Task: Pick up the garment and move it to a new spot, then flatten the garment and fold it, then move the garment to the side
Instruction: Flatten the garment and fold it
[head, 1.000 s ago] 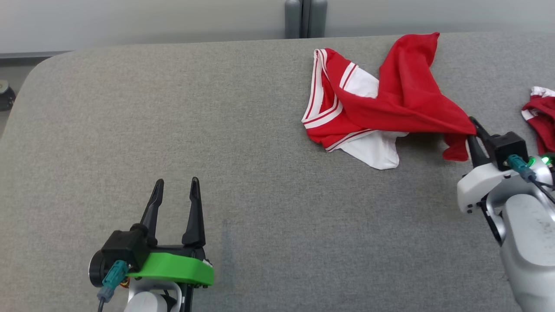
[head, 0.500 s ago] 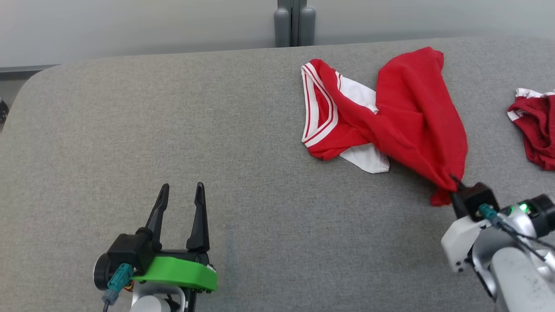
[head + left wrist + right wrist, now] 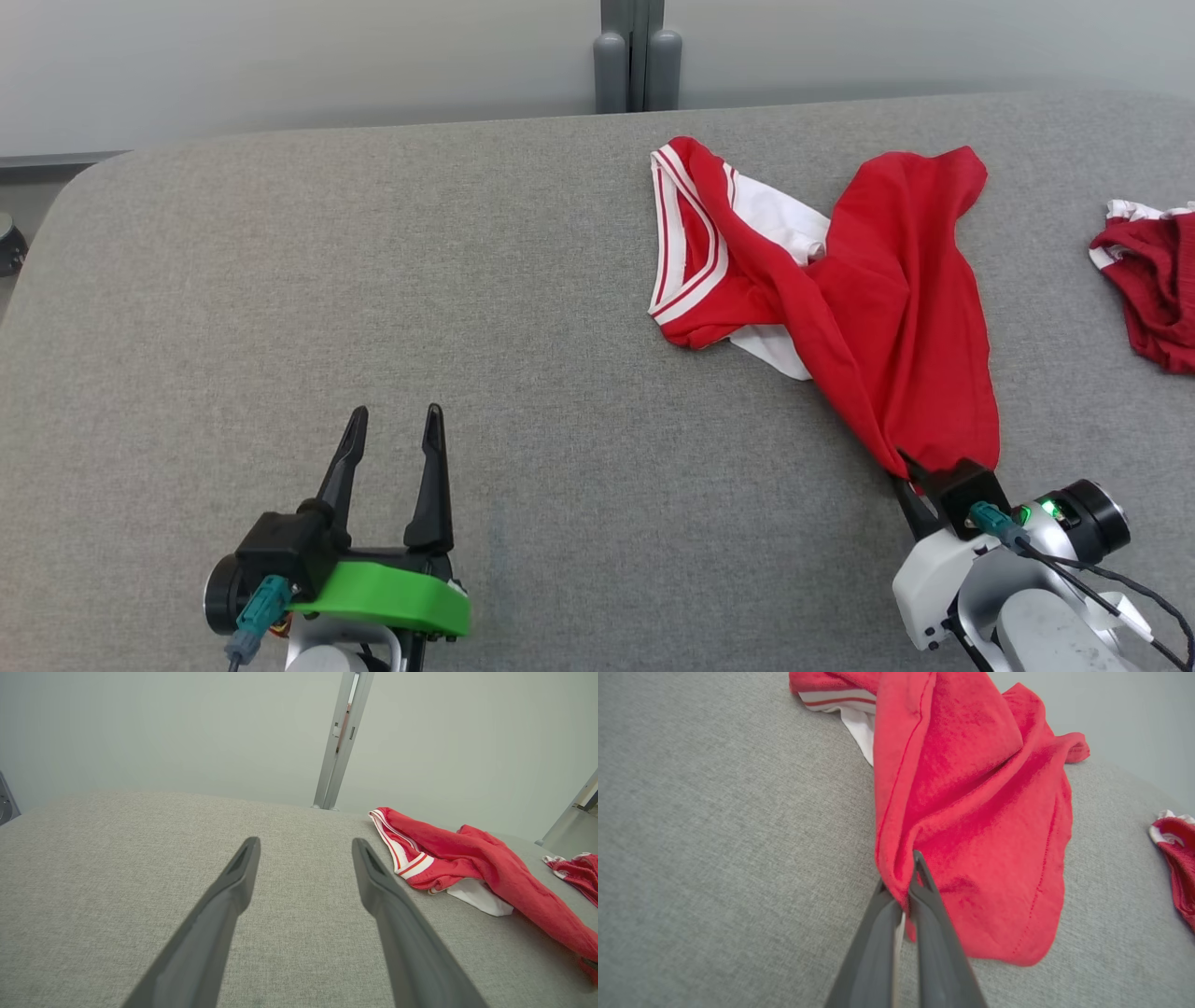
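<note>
So, the right fingers are clamped all the way shut on a bunched bit of the shirt's red hem, near the front right of the surface. From that pinch the shirt runs away from the robot and a bit to its left, in a broad, bunched spread. The striped trim and white sleeve end are lying on the surface at the far end. That's the long axis: near-right to far-left, with the fingers at the near end.

The left fingers are spread wide with nothing in them, hanging over bare surface near the front left. They're well apart from the shirt, so the right arm is clearly the nearer one and is doing all the work.

My read is that this is the "move it to a new spot" bit. There's loads of open surface to the left of the shirt for laying it out. Flattening looks like a two-arm job, since the cloth is twisted around itself near the middle. The left fingers would probably want the trim end, which lies ahead of them and off to their right.

One thing to watch: the darker maroon cloth sits near the right edge. It's apart from the shirt but not far from it, so a swing to the right could snag it.
</note>
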{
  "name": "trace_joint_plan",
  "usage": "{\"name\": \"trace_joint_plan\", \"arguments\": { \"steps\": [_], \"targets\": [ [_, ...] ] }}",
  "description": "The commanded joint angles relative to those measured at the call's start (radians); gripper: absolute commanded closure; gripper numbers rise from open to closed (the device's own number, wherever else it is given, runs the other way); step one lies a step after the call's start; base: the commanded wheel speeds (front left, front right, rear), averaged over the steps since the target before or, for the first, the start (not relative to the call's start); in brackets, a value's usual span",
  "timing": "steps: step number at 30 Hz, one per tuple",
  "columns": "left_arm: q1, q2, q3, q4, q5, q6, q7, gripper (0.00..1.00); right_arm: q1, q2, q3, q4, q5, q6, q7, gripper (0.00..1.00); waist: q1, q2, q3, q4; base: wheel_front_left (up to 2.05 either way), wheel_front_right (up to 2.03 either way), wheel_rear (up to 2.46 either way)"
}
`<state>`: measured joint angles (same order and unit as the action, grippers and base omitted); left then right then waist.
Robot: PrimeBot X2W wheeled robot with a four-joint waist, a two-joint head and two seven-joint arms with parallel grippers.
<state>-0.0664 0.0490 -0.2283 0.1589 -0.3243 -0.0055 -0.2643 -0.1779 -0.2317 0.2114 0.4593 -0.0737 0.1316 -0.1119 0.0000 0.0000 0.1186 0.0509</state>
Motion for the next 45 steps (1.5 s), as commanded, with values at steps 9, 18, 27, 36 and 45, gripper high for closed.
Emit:
{"name": "trace_joint_plan", "arguments": {
  "steps": [9, 18, 27, 36, 45],
  "targets": [
    [0.005, 0.003, -0.014, -0.007, -0.020, 0.007, 0.000, 0.00, 0.014, -0.027, -0.026, -0.217, 0.082, -0.002, 0.064, 0.00, 0.0000, 0.0000, 0.009, 0.031, 0.00, 0.00, 0.00],
    [-0.032, 0.003, -0.031, -0.017, -0.030, 0.010, 0.000, 0.00, -0.168, -0.075, -0.112, -0.256, 0.089, -0.002, 0.201, 0.00, 0.0000, 0.0000, 0.067, 0.110, 0.00, 0.00, 0.00],
    [-0.072, 0.003, -0.048, -0.018, -0.047, 0.015, 0.000, 0.00, -0.435, -0.150, -0.020, 0.063, 0.027, -0.002, 0.275, 0.00, 0.0000, 0.0000, 0.147, 0.208, 0.00, 0.00, 0.00],
    [-0.085, 0.003, -0.065, -0.018, -0.064, 0.023, 0.000, 0.00, -0.618, -0.198, 0.204, 0.288, 0.138, -0.002, 0.379, 0.00, 0.0000, 0.0000, 0.170, 0.241, 0.00, 0.00, 0.00],
    [-0.089, 0.003, -0.065, -0.012, -0.067, 0.025, 0.000, 0.00, -0.738, -0.227, 0.339, 0.385, 0.263, -0.002, 0.392, 1.00, 0.0000, 0.0000, 0.167, 0.245, 0.00, 0.00, 0.00]
  ]
}}
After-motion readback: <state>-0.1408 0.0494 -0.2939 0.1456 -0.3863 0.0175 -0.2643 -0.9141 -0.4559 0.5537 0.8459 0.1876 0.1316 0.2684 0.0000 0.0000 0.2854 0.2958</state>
